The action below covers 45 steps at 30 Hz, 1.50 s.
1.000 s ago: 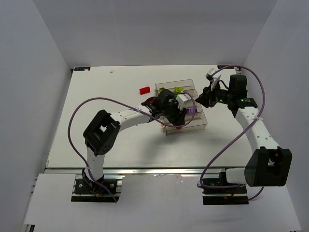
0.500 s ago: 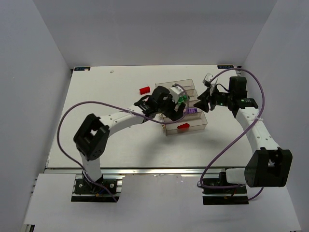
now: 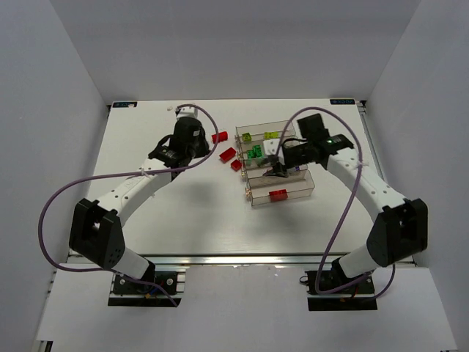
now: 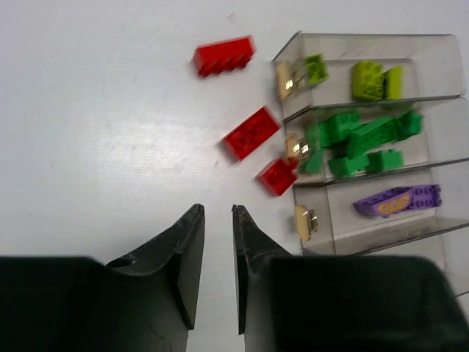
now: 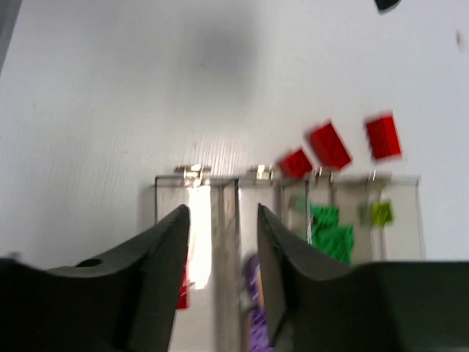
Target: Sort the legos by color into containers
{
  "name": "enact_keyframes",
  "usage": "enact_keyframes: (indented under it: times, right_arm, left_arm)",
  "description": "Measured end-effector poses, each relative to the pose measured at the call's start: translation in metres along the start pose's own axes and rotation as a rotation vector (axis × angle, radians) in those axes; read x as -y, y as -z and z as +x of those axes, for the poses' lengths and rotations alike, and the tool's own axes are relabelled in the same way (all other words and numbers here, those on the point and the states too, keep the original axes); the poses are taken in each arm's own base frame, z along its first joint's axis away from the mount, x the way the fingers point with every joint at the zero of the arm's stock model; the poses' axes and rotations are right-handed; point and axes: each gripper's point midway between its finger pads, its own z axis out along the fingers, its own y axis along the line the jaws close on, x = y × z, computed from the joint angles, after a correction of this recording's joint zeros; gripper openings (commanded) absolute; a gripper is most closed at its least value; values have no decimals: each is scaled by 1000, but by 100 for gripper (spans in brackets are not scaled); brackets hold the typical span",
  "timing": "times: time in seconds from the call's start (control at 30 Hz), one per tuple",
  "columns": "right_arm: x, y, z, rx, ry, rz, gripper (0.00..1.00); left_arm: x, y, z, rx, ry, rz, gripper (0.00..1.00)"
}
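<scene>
Four clear trays (image 3: 302, 192) stand in a slanted row. They hold, from far to near, yellow-green bricks (image 3: 248, 137), green bricks (image 3: 256, 152), a purple brick (image 4: 399, 199) and a red brick (image 3: 278, 194). Three red bricks (image 3: 218, 137) (image 3: 228, 154) (image 3: 236, 165) lie loose on the table left of the trays. My left gripper (image 4: 218, 213) hovers just left of them, its jaws a narrow gap apart and empty. My right gripper (image 5: 222, 213) is open over the wall between the red and purple trays. The purple brick (image 5: 253, 286) lies blurred beside its right finger.
The white table (image 3: 146, 213) has walls on three sides. Purple cables loop from both arms. The trays' small metal latches (image 4: 303, 222) face the loose red bricks.
My left arm has swung off the trays to the left, toward the loose red bricks. My right arm has moved from the right of the trays in over them.
</scene>
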Motion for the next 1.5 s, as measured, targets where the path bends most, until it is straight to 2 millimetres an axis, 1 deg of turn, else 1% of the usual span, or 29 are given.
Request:
enact_keyframes:
  times: [0.03,0.07,0.1,0.13,0.17,0.2,0.23,0.27,0.33,0.37,0.4,0.47,0.6,0.77,0.83,0.97,1.07,1.27,1.37,1.5]
  right_arm:
    - [-2,-11,-6,0,55,-38,35]
    - [-2,-22,-12,3,107,-69,32]
    - [-3,-31,-16,-7,137,-102,29]
    - [1,-41,-20,-13,182,-127,28]
    - [6,-52,-23,-23,220,-150,27]
    - [11,-63,-25,-35,255,-170,28]
    - [15,-73,-24,-51,280,-186,32]
    - [17,-83,-21,-69,295,-202,34]
    - [22,-101,-14,-115,332,-230,47]
    - [23,-109,-10,-140,344,-245,61]
    - [25,-117,-6,-167,359,-260,63]
    - [30,-130,1,-221,389,-287,65]
    - [47,-154,10,-327,445,-307,64]
    - [57,-171,23,-460,489,-330,59]
    - [56,-174,29,-503,504,-345,58]
    - [44,-175,53,-619,513,-410,59]
    - [38,-176,69,-683,512,-447,60]
    - [40,-178,97,-786,518,-464,63]
    - [41,-179,107,-822,523,-467,63]
    - [45,-181,114,-847,542,-465,63]
  left_arm:
    - [-15,1,11,-36,6,-37,20]
    - [-20,2,16,-50,23,-53,19]
    - [-29,4,23,-72,28,-74,19]
    - [-35,7,29,-91,36,-88,21]
    - [-41,11,35,-107,46,-101,24]
    - [-46,14,39,-118,53,-110,30]
    - [-49,18,42,-125,62,-116,46]
    - [-53,22,44,-130,67,-122,53]
    - [-58,32,47,-128,88,-126,67]
    - [-60,38,47,-124,93,-125,69]
    - [-62,43,48,-119,98,-126,72]
    - [-65,52,49,-108,108,-124,76]
    - [-77,70,54,-84,119,-133,80]
    - [-92,85,67,-74,128,-155,80]
    - [-97,90,72,-75,132,-167,80]
    - [-111,100,80,-74,139,-213,81]
    - [-119,111,80,-55,150,-241,83]
    - [-129,135,71,22,193,-266,85]
    - [-134,141,71,34,205,-280,85]
    - [-138,143,76,28,212,-296,85]
